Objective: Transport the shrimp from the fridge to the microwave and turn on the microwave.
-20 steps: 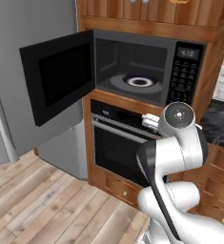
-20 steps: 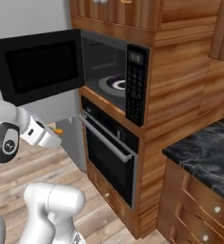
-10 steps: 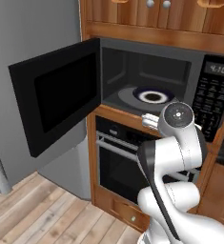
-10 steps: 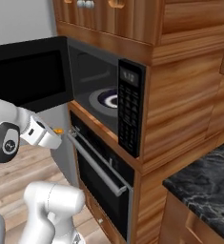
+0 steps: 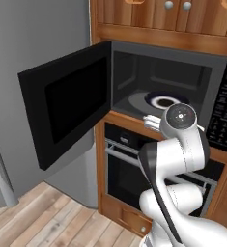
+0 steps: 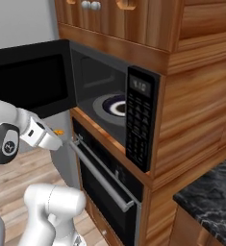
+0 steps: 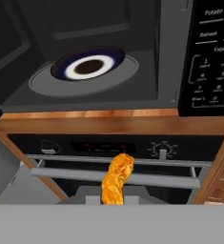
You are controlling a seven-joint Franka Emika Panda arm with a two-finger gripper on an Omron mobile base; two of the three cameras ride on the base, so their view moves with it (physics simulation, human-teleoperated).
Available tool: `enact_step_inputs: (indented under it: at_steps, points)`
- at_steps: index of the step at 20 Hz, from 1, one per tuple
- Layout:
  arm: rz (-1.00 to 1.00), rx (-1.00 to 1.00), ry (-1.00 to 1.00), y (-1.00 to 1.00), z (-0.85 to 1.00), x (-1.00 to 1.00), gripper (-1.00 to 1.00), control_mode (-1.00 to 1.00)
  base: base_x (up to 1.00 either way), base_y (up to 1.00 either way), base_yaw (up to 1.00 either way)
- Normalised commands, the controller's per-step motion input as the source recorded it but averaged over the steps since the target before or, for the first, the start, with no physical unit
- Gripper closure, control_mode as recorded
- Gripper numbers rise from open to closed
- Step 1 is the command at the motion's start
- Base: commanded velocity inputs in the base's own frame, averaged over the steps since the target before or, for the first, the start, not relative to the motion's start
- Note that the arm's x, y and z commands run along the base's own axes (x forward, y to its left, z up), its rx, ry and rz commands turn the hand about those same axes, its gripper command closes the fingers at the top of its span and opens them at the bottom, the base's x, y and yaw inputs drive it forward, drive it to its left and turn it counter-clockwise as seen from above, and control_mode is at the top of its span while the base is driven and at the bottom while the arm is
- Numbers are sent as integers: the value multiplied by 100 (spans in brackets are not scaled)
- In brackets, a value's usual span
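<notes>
One microwave point(image 5: 168, 91) stands with its door point(image 5: 66, 103) swung wide open to the left, the dark window panel facing out. Inside it lies one round grey turntable point(image 7: 92, 74) carrying a single plate point(image 7: 89, 66) with a dark rim, white ring and dark centre. To the right of the cavity sits one black keypad point(image 6: 139, 120).

One shrimp point(image 7: 117, 183) — a curved orange piece — rises from the bottom of the hand view, pinched in the gripper point(image 6: 56, 137), whose jaws are closed narrowly on it. It hangs below and in front of the microwave's opening, level with the oven point(image 6: 107, 185) under the microwave, outside the cavity. In the right base view its orange tip point(image 6: 58, 131) shows just left of the microwave's lower front corner.

The one oven below the microwave has a horizontal bar handle point(image 7: 116, 176) and, in the hand view, two knobs on its control strip. Left of the microwave stands the grey fridge point(image 5: 37, 48). Above the microwave are wooden cabinets point(image 6: 129, 19) with small round knobs.
</notes>
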Motion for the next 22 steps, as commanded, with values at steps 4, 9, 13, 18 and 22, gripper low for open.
enact_step_inputs:
  at_steps: [4,9,13,18,22]
  points:
    - [0,0,0,0,0,0,100,100,45,1,-1]
    - [0,0,0,0,0,0,100,100,53,0,0]
    - [0,0,0,0,0,0,100,100,39,0,0]
    - [0,0,-1,0,0,20,100,-100,0,0,0]
    - [0,0,-7,-4,0,34,100,-100,0,0,0]
